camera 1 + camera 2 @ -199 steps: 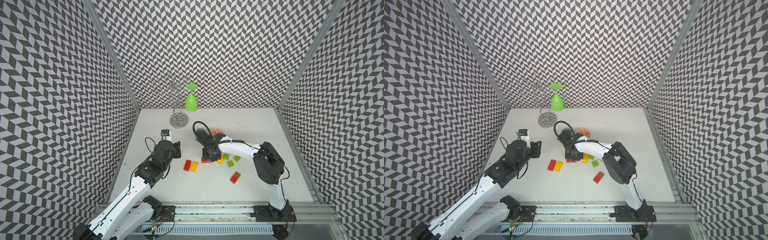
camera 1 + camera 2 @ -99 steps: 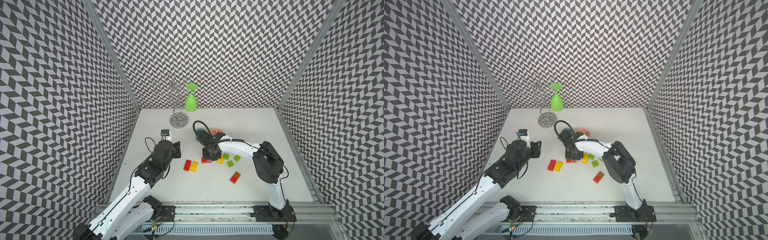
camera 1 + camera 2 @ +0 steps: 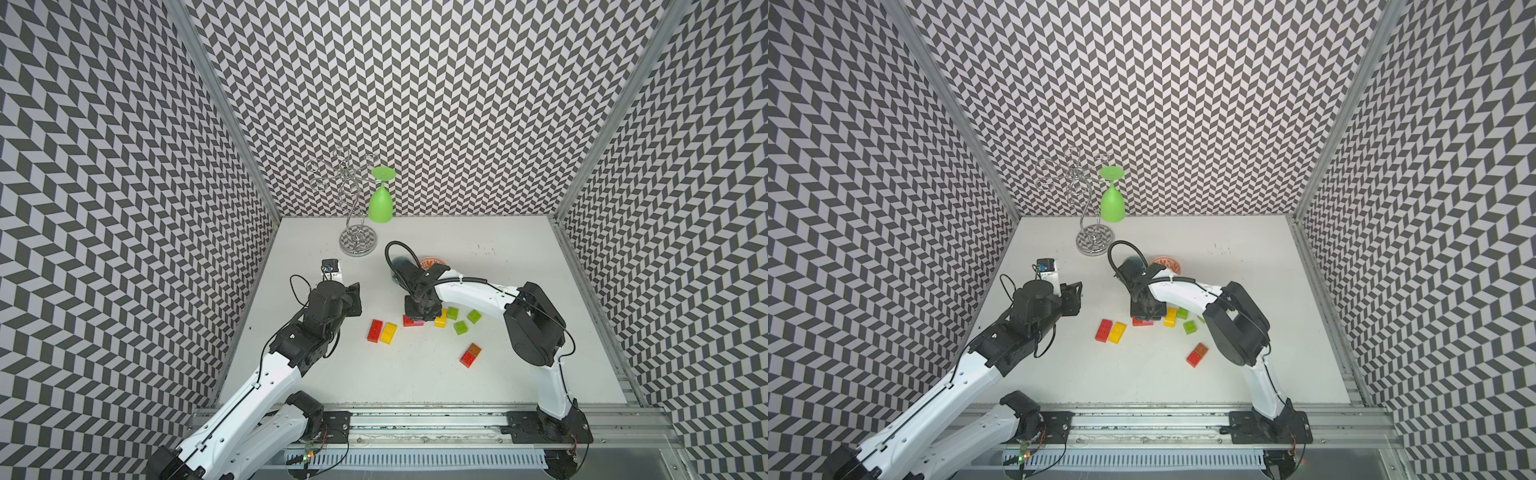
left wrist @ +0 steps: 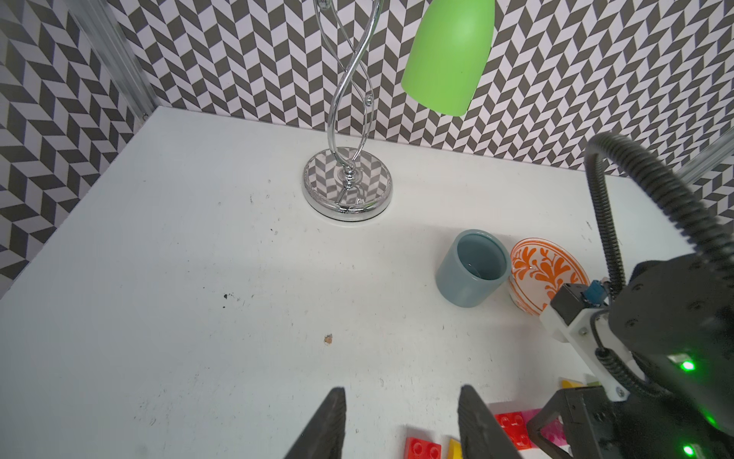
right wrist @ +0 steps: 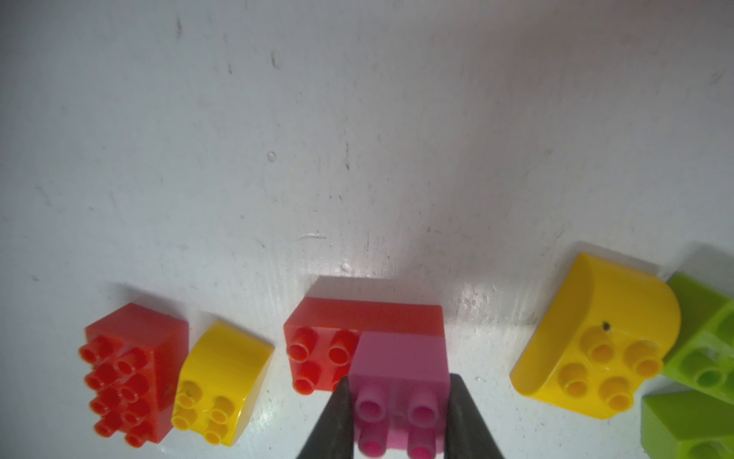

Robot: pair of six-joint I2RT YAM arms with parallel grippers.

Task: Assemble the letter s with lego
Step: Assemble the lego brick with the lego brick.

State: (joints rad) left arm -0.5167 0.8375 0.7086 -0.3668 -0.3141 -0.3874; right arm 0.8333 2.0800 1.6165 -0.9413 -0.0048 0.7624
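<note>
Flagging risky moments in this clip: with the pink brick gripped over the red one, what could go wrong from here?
1. The right claw is shut on the pink brick over one end of the red brick. Nothing steadies that red brick, with the left claw open and apart, so pressing down may skid or tip it.
2. Whether the studs have engaged cannot be told; on release the pink brick may lift away with the claw.

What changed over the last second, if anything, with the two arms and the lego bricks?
Only the right arm shifted slightly. The right tool stays shut on the pink brick, which sits over one end of the red brick. The left tool stays open and empty. The other bricks lie where they were.
</note>
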